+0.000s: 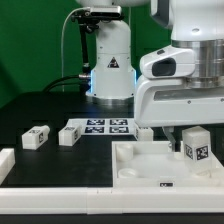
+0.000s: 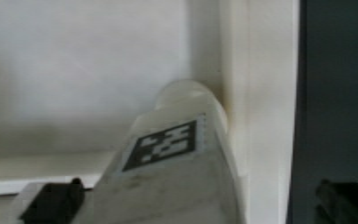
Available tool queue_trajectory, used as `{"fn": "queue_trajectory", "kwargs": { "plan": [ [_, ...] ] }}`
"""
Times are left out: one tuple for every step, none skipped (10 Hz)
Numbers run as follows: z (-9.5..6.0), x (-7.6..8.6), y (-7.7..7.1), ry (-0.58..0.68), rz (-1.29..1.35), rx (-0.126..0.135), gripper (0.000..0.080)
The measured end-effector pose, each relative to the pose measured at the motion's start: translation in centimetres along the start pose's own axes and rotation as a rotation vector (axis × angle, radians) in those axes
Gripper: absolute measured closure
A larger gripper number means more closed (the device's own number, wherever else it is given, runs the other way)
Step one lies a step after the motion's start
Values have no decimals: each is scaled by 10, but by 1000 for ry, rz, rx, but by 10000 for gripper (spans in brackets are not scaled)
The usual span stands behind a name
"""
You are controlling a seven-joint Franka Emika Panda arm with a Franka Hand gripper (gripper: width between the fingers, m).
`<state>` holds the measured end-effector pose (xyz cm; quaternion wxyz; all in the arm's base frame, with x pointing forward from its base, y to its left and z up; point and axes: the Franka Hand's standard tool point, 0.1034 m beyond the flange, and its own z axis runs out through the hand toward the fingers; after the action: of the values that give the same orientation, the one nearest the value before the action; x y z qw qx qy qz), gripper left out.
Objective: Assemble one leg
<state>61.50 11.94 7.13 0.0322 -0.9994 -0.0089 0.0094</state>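
Note:
The leg [image 1: 195,147] is a small white block with a black-and-white tag. It stands upright at the corner of the large white panel [image 1: 150,168] on the exterior view's right, right under my gripper [image 1: 193,128]. In the wrist view the leg [image 2: 176,165] rises between my fingers with its tag facing the camera. One dark fingertip [image 2: 51,200] is right beside it. The other fingertip [image 2: 345,196] stands clear of it with a gap. My gripper [image 2: 197,200] is open around the leg. Two more legs [image 1: 36,138] [image 1: 68,134] lie on the table at the exterior view's left.
The marker board [image 1: 105,126] lies behind the panel near the robot base. Another small white block [image 1: 143,131] sits at the panel's far edge. White rails lie at the front [image 1: 60,205] and at the exterior view's left [image 1: 5,162].

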Motion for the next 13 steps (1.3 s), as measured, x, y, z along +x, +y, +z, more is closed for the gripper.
{"fn": "queue_trajectory", "kwargs": {
  "plan": [
    [0, 0, 0, 0, 2, 0, 150],
    [0, 0, 0, -1, 2, 0, 266],
    [1, 0, 0, -1, 2, 0, 401],
    [1, 0, 0, -1, 2, 0, 510],
    [1, 0, 0, -1, 2, 0, 510],
    [1, 0, 0, -1, 14, 0, 510],
    [1, 0, 0, -1, 58, 0, 510],
    [1, 0, 1, -1, 54, 0, 510],
    [1, 0, 0, 0, 118, 0, 510],
    [1, 0, 0, 9, 345, -11, 510],
    [1, 0, 0, 16, 511, -25, 509],
    [1, 1, 1, 19, 623, -28, 509],
    [1, 5, 2, 24, 723, -27, 509]
  ]
}}
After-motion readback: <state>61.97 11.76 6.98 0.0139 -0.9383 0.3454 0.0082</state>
